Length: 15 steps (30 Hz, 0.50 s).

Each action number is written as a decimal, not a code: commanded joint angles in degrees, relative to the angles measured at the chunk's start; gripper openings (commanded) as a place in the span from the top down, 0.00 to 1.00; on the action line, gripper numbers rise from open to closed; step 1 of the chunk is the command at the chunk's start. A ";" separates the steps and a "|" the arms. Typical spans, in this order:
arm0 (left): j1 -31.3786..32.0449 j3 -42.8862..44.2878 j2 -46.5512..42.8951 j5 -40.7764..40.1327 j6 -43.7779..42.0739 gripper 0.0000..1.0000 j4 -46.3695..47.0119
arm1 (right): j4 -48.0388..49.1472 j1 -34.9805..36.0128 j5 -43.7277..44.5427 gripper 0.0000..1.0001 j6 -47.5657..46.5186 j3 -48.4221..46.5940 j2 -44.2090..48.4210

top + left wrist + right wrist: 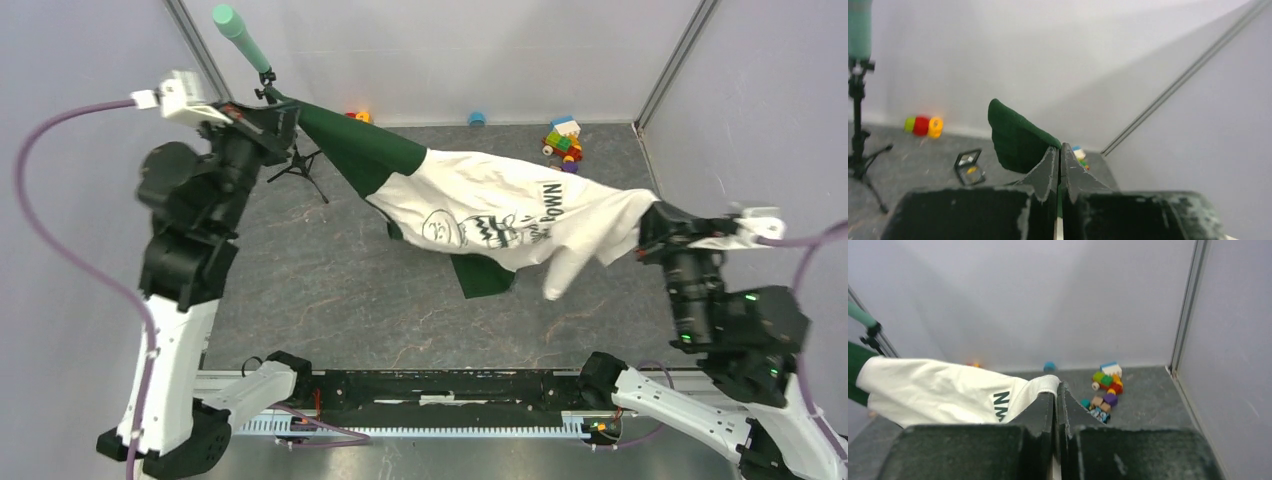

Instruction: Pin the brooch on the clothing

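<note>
1. We see the T-shirt (500,205) held aloft over the counter (320,300), strung like a banner between the two arms with its cartoon print facing up.
2. The left pincer (283,112) is clamped tight on the dark green sleeve (1015,137), with no gap between its jaws. The right pincer (650,228) is closed just as firmly on the white hem (1040,387).
3. We cannot pick out the brooch from above. In the left wrist view a small black box (968,167) lies open on the counter, and a yellowish speck inside it may be the brooch, but it is too blurred to tell.
4. We judge the step in hand to be spreading the shirt flat for pinning. Both arms should come down together at even tension, so the print lands face up without wrinkles.
5. We would set the cloth down away from the box rather than bury it. It should also land apart from the tripod (298,165) near the left pincer and the toy blocks (562,143) at the far wall.
6. We would let go only once the cloth rests on the counter, one pincer at a time, so that a snagged fold does not drag the shirt askew.
</note>
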<state>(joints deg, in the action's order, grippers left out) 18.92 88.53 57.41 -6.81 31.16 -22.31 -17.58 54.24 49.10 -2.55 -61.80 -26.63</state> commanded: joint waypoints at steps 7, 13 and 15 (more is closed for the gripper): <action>-0.20 32.20 3.84 8.53 -5.69 0.98 -16.00 | 4.15 -0.09 -12.00 0.97 -11.47 -13.85 3.27; -0.20 39.13 7.13 10.28 -6.03 0.98 -17.95 | 4.41 -0.10 -10.88 0.98 -13.69 -14.36 3.69; -0.20 38.71 8.98 12.26 -5.68 0.98 -17.47 | 5.65 -0.09 -7.95 0.98 -15.47 -11.99 3.84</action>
<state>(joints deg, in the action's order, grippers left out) 18.92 127.09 61.65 1.65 27.46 -38.06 -14.39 54.24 38.72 -13.54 -75.85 -23.29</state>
